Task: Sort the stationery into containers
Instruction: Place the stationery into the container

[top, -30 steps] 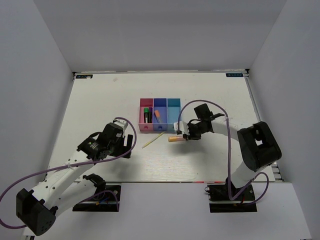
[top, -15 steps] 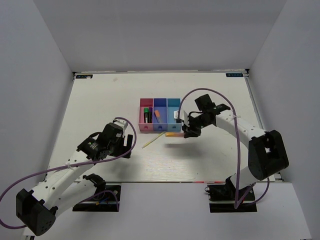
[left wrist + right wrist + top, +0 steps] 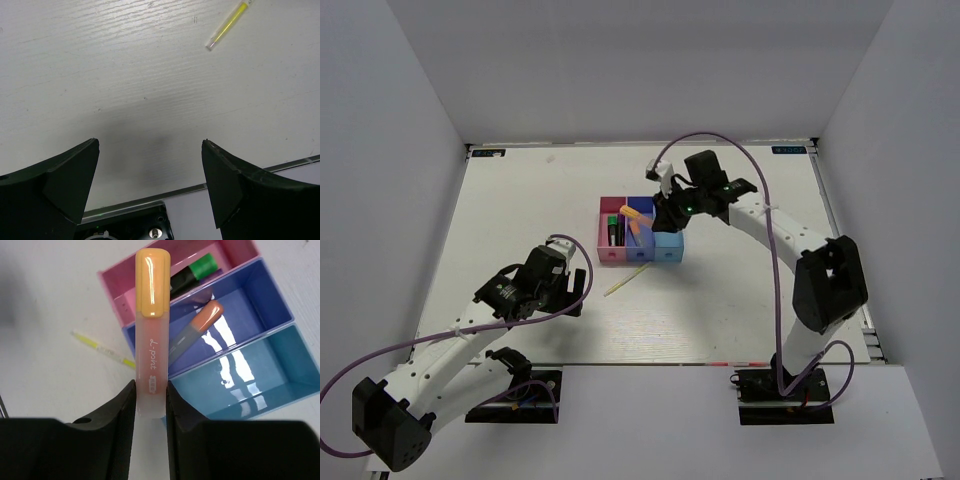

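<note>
glossy plastic bins, frosted highlighter

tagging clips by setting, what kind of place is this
Probably a lab test cell for robots: a white table boxed in by plain white walls, with two arms bolted at its near edge and only sorting bins and a yellow pen on it.

A frosted translucent plastic highlighter with an orange cap shows above three joined rectangular plastic bins coloured pink, dark blue and light blue.
</note>
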